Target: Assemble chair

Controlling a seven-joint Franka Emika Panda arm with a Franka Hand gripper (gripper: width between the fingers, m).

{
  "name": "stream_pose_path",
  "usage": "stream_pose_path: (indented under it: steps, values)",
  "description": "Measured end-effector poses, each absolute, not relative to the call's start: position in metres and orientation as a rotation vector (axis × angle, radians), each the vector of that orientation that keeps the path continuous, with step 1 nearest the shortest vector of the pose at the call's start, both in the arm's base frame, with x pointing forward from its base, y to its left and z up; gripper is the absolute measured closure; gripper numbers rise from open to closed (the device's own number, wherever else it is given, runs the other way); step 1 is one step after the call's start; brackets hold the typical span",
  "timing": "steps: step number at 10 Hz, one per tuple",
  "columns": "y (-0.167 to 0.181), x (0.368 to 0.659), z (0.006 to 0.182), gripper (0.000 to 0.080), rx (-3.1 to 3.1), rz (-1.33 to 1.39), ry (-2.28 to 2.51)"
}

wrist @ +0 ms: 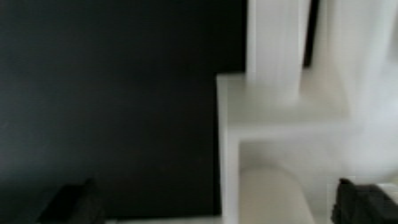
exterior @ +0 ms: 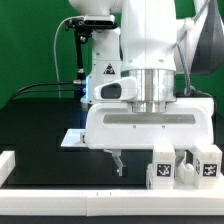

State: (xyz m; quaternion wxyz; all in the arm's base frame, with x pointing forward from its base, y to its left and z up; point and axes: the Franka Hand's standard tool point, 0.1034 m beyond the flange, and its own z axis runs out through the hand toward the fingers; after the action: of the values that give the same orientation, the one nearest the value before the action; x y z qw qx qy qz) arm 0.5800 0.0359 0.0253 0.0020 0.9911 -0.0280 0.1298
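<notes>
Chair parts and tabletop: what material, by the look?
Chair parts: probably matte white plastic. They look chunky and evenly white with no gloss, and carry black-and-white square tags. Tabletop: black and matte with no reflections. It may be cloth or a mat, can't tell which.

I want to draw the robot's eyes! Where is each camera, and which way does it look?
Exterior view: off the arm, looking across the black table at the arm; shows its open gripper and the chair parts.
Wrist view: on the wrist, looking down at table and blurry white shapes; only two dark fingertips show.
Shared: the gripper and the black table.
</notes>
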Motion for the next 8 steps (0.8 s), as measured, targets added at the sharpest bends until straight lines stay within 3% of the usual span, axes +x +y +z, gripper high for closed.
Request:
stream_pose_path:
  steps: [2, 5, 6, 7, 8]
  values:
    - [0.031, 0.580, 0.012, 0.0151, 3.094, 0.412, -0.091]
    - [0.032, 0.570, 0.005, 0.0151, 3.097, 0.387, -0.117]
    - [0.032, 0.570, 0.005, 0.0238, 3.097, 0.387, -0.117]
    - [0.032, 0.570, 0.005, 0.0238, 3.097, 0.387, -0.117]
    - [0.032, 0.570, 0.005, 0.0390, 3.097, 0.387, -0.117]
